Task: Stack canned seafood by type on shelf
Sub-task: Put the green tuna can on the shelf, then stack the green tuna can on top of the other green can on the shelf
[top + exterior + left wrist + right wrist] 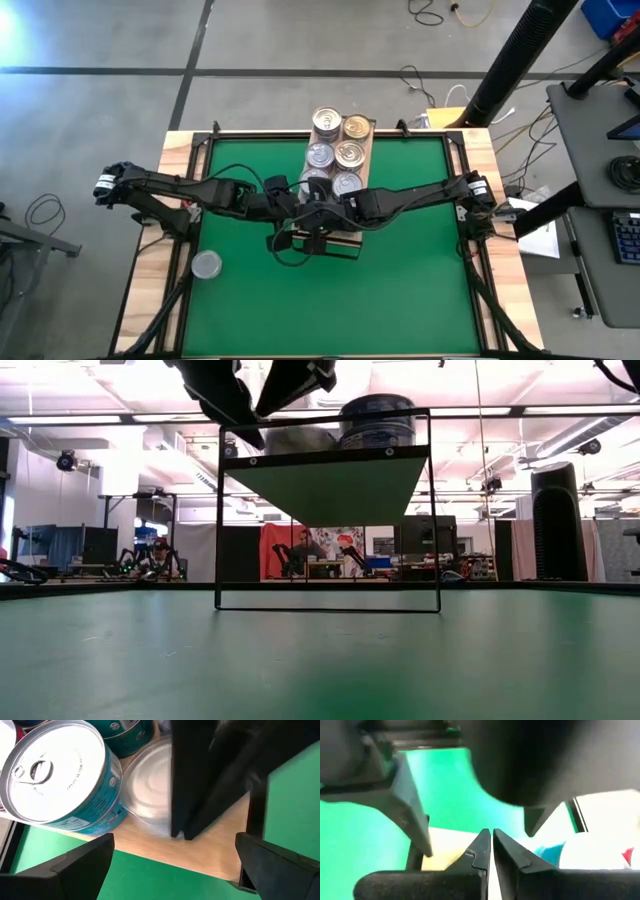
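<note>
The shelf, a light-wood board, runs from the table's far edge toward the middle and carries several canned seafood tins in two rows. In the left wrist view, a teal-labelled silver-topped tin and a lower silver tin stand at the shelf's near end. My left gripper hovers open just in front of that end, with nothing between its fingers. My right gripper is shut and comes in from the right, its fingers right beside the lower tin. One loose tin lies on the green mat at the near left. My right gripper's shut fingers slant down beside the lower silver tin's side at the shelf's near end. Blur and the fingers themselves hide the meeting place, so I cannot tell whether they touch it.
The green mat has free room on the near and right sides. In the low view the shelf stands raised on a thin dark frame, with a tin on top. Both arms cross close together over the shelf's near end.
</note>
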Motion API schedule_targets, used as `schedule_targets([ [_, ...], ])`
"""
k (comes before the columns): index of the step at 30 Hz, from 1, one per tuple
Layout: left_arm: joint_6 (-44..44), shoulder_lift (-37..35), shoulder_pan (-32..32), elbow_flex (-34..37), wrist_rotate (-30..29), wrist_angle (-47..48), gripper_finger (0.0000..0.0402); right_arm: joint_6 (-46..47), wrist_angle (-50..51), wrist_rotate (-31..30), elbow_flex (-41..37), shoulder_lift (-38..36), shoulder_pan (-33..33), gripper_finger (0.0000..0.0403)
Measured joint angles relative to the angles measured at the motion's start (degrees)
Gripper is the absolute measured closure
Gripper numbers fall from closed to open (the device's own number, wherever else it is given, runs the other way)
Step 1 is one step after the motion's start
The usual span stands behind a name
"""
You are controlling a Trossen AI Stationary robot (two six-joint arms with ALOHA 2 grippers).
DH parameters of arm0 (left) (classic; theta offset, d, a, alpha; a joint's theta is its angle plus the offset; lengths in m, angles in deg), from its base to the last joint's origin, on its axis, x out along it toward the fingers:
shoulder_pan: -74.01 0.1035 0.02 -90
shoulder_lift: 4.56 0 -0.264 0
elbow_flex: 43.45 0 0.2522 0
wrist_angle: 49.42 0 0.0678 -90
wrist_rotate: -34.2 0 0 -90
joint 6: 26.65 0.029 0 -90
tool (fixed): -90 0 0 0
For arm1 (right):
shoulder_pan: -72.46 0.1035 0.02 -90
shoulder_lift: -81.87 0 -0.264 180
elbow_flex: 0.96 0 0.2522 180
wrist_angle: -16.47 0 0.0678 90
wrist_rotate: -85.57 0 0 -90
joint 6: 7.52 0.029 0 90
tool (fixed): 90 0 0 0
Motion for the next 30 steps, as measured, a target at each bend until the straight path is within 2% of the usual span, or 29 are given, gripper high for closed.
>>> schedule_targets([
  [10,0.34,-0.15,0.02,-0.05,0.0,0.49,0.0002,-0.65,-0.57,-0.38,0.14,-0.36,-0.02,0.039],
  [14,0.31,-2.07,-0.01,-0.05,-0.37,3.38,0.0002,-0.65,0.74,-0.4,0.14,-1.64,0.09,0.039],
  [20,-4.74,-8.52,-1.79,0.73,-0.79,8.82,0.0002,4.05,13.45,-0.45,0.28,-5.65,0.09,0.039],
  [26,-8.72,-17.2,-7.1,7.92,-0.67,11.14,0.0002,12.0,30.2,-0.42,0.28,-9.9,2.15,0.039],
  [30,-15.54,-20.09,-8.76,10.3,1.51,16.6,0.0002,17.89,36.82,-0.29,0.16,-12.36,3.1,0.039],
])
